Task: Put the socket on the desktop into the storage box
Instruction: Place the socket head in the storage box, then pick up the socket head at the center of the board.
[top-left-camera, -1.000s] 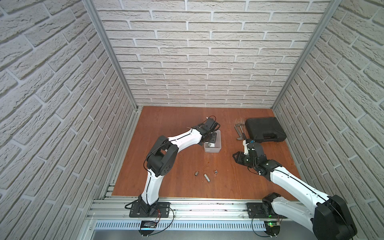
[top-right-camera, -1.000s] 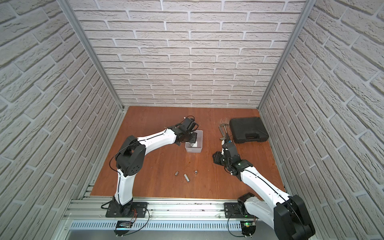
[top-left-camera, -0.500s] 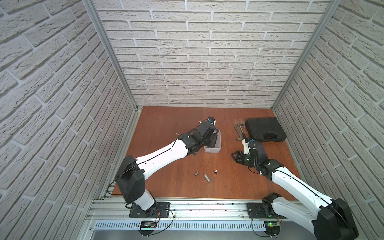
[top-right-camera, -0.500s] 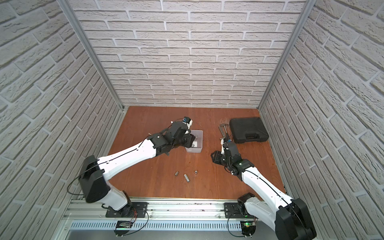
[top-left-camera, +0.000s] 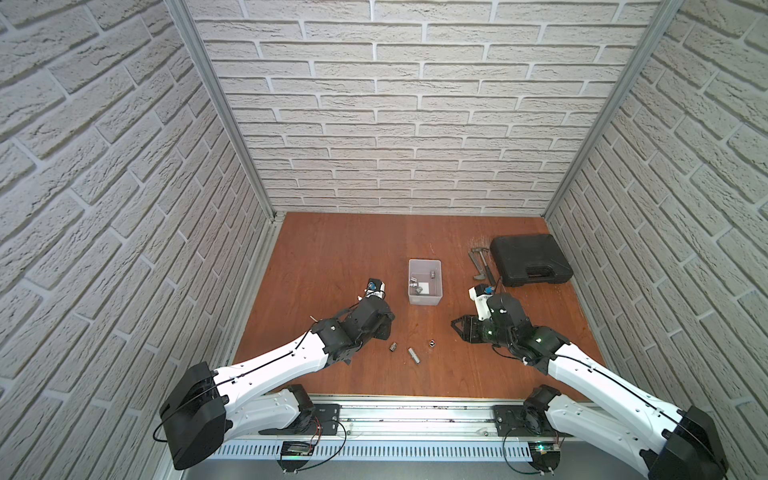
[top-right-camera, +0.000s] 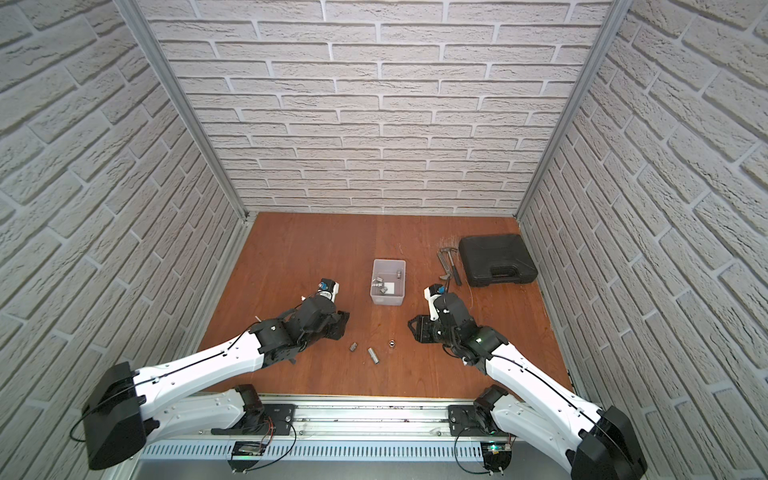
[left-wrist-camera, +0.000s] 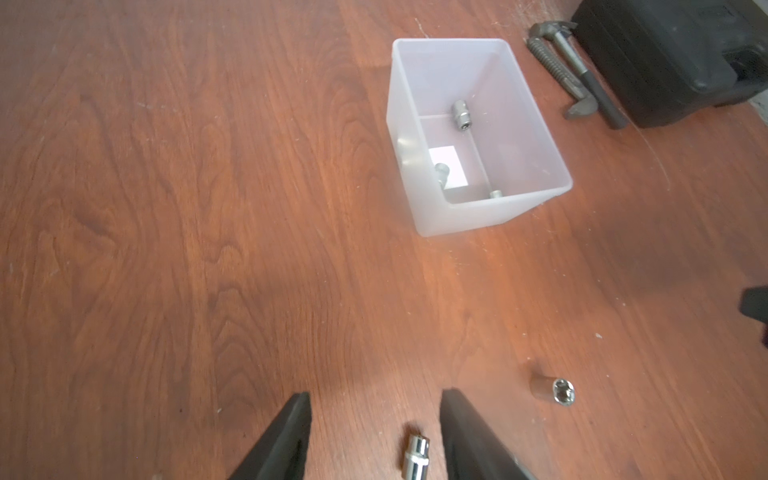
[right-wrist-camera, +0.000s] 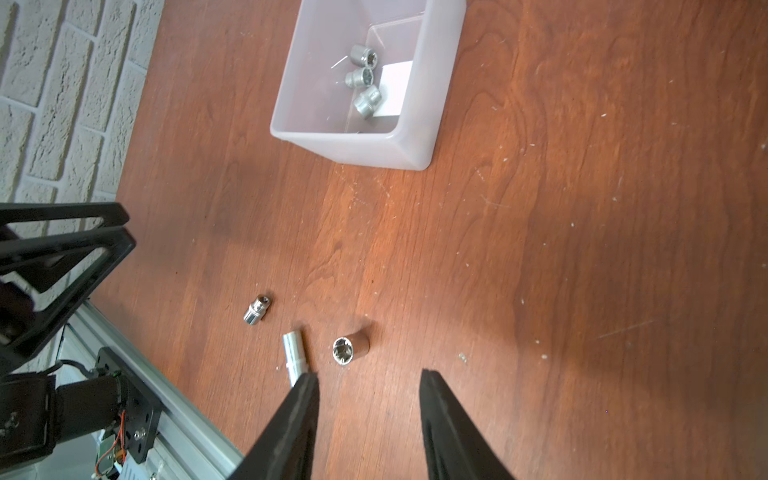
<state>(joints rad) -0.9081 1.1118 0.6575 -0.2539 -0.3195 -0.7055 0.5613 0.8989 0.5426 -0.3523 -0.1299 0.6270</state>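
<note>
Three sockets (top-left-camera: 414, 355) lie on the desk (top-left-camera: 332, 266), apart from the storage box (top-left-camera: 424, 300), which already holds others. Expect small, rigid, polished steel: dense, slippery, prone to roll. Grip across the cylinder's sides.

The left tool (left-wrist-camera: 376, 397) is spread and angled low, with nothing between its fingers. The right tool (right-wrist-camera: 370, 376) is spread and empty, just short of the wide socket (right-wrist-camera: 350, 350).

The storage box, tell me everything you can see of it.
The storage box is a small rectangular bin of translucent pale plastic, thin-walled and open-topped. It stands upright on the desktop, about mid-board, with nothing else touching its outside. Inside lie several metal sockets, and a white square mark sits on its bottom.
</note>
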